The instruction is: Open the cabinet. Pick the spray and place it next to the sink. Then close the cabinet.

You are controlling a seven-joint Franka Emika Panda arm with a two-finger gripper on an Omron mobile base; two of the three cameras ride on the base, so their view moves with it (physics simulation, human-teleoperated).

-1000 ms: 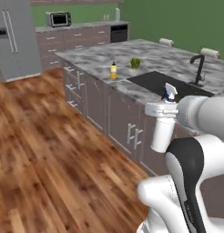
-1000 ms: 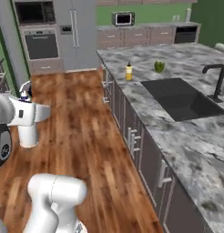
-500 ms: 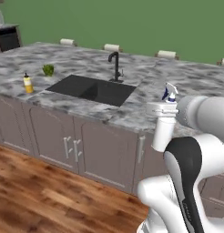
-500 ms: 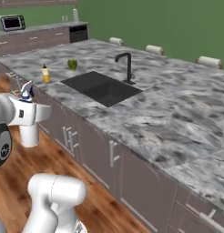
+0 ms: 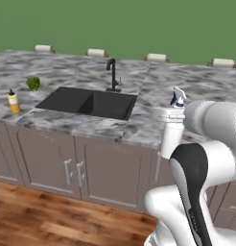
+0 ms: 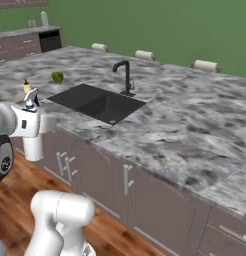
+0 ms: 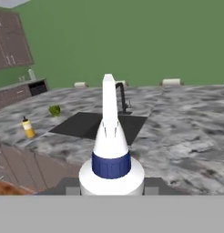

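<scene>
The gripper (image 7: 111, 189) pinches the spray (image 7: 111, 148), carried in the air in front of the sink (image 5: 88, 102), short of the counter edge. Risk: a release here drops the spray to the floor; overshoot lands it in the basin.

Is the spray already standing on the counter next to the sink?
No. The spray sits in the tool, held in the air in front of the counter, not set down beside the sink.
</scene>
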